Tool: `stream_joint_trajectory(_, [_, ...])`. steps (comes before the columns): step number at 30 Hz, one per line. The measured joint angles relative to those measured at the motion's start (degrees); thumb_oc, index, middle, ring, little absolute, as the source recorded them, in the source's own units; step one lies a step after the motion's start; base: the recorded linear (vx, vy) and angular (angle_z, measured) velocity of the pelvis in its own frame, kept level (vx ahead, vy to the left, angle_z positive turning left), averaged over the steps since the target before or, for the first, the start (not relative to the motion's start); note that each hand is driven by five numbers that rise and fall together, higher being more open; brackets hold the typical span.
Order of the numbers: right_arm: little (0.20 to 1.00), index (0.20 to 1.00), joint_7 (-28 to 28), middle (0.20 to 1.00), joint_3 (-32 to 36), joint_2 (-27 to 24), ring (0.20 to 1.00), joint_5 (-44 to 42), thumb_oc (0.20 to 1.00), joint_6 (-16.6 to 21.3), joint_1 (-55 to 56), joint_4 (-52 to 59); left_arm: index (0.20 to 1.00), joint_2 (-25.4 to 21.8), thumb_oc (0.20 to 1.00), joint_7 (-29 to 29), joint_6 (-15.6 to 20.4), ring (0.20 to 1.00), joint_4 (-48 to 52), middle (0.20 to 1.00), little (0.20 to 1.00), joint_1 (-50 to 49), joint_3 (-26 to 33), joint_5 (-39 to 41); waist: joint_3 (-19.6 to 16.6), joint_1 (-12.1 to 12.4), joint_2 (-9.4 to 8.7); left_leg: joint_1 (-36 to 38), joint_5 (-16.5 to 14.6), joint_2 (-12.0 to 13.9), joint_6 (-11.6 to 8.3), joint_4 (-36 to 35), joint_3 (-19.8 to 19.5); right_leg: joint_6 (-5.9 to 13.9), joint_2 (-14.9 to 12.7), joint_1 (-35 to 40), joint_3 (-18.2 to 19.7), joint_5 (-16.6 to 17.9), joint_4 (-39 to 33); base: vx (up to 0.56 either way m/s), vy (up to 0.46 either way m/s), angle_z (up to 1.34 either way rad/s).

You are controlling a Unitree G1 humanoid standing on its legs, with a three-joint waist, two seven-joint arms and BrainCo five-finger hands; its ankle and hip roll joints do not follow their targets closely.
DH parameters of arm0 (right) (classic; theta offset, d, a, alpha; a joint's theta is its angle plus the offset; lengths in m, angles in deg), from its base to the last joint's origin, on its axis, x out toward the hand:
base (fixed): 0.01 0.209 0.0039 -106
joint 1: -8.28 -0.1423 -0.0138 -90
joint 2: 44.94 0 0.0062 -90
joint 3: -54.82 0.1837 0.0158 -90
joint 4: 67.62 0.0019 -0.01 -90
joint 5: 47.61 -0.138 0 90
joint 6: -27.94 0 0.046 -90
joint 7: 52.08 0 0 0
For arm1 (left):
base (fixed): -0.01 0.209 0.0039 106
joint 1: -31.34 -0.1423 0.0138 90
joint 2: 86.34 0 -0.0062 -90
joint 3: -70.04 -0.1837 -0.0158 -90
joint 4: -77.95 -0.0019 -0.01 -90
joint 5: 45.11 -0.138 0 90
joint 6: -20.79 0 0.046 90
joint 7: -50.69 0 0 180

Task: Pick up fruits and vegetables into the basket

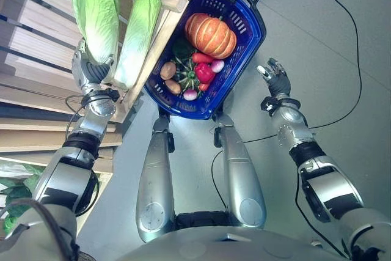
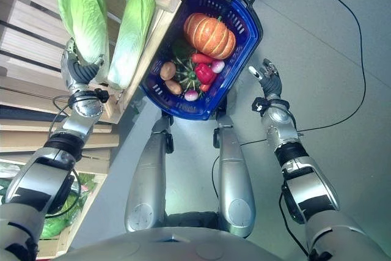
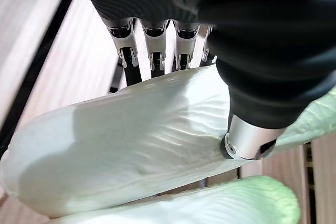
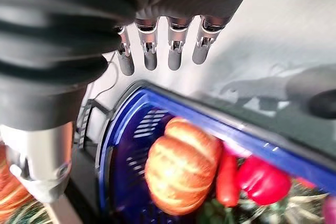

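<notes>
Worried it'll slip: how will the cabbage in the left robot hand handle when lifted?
The cabbage is long, gripped near its base by the left robot hand, so it may droop or swing. Its pale surface looks smooth, perhaps slippery. Leafy, probably light.

Pale wooden slatted shelving (image 1: 36,47) stands at the left beside a smooth grey floor (image 1: 317,41).

Basket (image 1: 247,41): showing deep blue with a black handle. Pumpkin (image 1: 210,35): showing orange, pale-ribbed. Pepper (image 1: 204,73): glowing red. Two cabbages (image 1: 96,13): showing pale green fading to white. Shelf (image 1: 36,47): showing light wood slats.
</notes>
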Motion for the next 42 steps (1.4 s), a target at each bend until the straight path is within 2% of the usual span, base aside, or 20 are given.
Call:
stream_joint_trajectory(6, [1.0, 1.0, -1.3, 1.0, 0.0, 0.2, 1.0, 0.3, 1.0, 0.3, 2.7, 10.2, 0.2, -0.3, 0.2, -3.8, -0.1, 0.2, 5.2, 0.2, 0.2, -1.1, -0.2, -8.4, 0.1, -0.1, 0.1, 0.1, 0.4, 0.0, -0.02, -0.9, 0.1, -0.05, 0.0, -0.2, 0.0, 0.0, -0.4, 0.0, 0.0, 0.0])
stream_joint_trajectory(11, [1.0, 1.0, 0.2, 1.0, 0.0, 0.2, 1.0, 0.4, 1.0, 0.8, 3.9, 16.3, 0.2, -1.0, 0.2, -5.3, 0.0, 0.2, 10.4, 0.2, 0.2, -1.3, -0.9, -13.8, 0.1, -0.1, 0.23, 0.3, 0.4, 0.0, -0.02, -1.0, 0.3, -0.13, 0.0, -0.1, 0.0, 0.1, -0.4, 0.0, 0.006, 0.0])
stream_joint_trajectory(15, [1.0, 1.0, 2.2, 1.0, -0.1, 0.3, 1.0, 0.4, 1.0, 1.1, 4.1, 19.5, 0.2, -1.2, 0.2, -4.7, 2.0, 0.2, 12.2, 0.2, 0.2, -1.2, -2.2, -16.8, 0.2, -0.1, 0.25, 0.8, 0.6, 0.0, -0.02, -1.8, 0.6, -0.13, 0.0, -0.1, 0.2, 0.1, -0.4, 0.0, 0.0, 0.0])
stream_joint_trajectory(22, [1.0, 1.0, 7.3, 1.0, -1.9, 0.2, 1.0, 0.2, 1.0, 1.0, 4.1, 24.1, 0.2, -2.5, 0.2, 3.2, 7.5, 0.2, 18.1, 0.2, 0.2, -0.7, -6.8, -19.0, 0.3, -0.2, 0.44, 1.3, 0.7, 0.2, -0.12, -2.0, 0.9, -0.23, 0.0, 0.0, 0.2, 0.2, -0.3, 0.0, 0.0, 0.0])
stream_joint_trajectory(25, [1.0, 1.0, 8.3, 1.0, -2.8, 0.2, 1.0, 0.1, 1.0, 0.8, 3.9, 24.7, 0.2, -2.8, 0.2, 5.4, 8.5, 0.2, 19.1, 0.2, 0.2, -0.6, -7.9, -19.0, 0.3, -0.2, 0.45, 1.4, 0.7, 0.3, -0.13, -2.0, 1.0, -0.27, 0.1, 0.1, 0.2, 0.2, -0.3, 0.0, 0.0, 0.0])
stream_joint_trajectory(28, [1.0, 1.0, 8.6, 1.0, -2.9, 0.1, 1.0, 0.1, 1.0, -0.2, 3.7, 25.4, 0.2, -2.9, 0.2, 6.7, 8.7, 0.2, 19.7, 0.2, 0.2, -0.1, -9.0, -18.9, 0.3, -0.2, 0.46, 1.4, 0.8, 0.3, -0.16, -2.1, 1.0, -0.26, 0.1, 0.0, 0.1, 0.2, -0.3, 0.0, 0.0, 0.0])
stream_joint_trajectory(37, [1.0, 1.0, 9.4, 1.0, -5.3, 0.1, 1.0, 0.1, 1.0, -1.7, 3.3, 28.5, 0.2, -3.0, 0.2, 16.0, 8.8, 0.2, 22.7, 0.2, 0.2, 1.5, -11.9, -16.6, 0.3, -0.1, 0.46, 1.7, 1.1, 0.3, -0.25, -2.7, 1.0, -0.31, 0.1, 0.1, 0.1, 0.2, -0.4, 0.0, 0.0, 0.0])
stream_joint_trajectory(42, [1.0, 1.0, 10.4, 1.0, -5.7, 0.0, 1.0, 0.1, 1.0, -2.8, 2.8, 30.3, 0.2, -2.9, 0.2, 19.3, 8.7, 0.2, 24.5, 0.2, 0.2, 1.7, -12.8, -14.3, 0.3, -0.1, 0.46, 1.7, 1.1, 0.3, -0.26, -2.7, 1.0, -0.3, 0.1, 0.1, 0.1, 0.2, -0.4, 0.0, 0.0, 0.0])
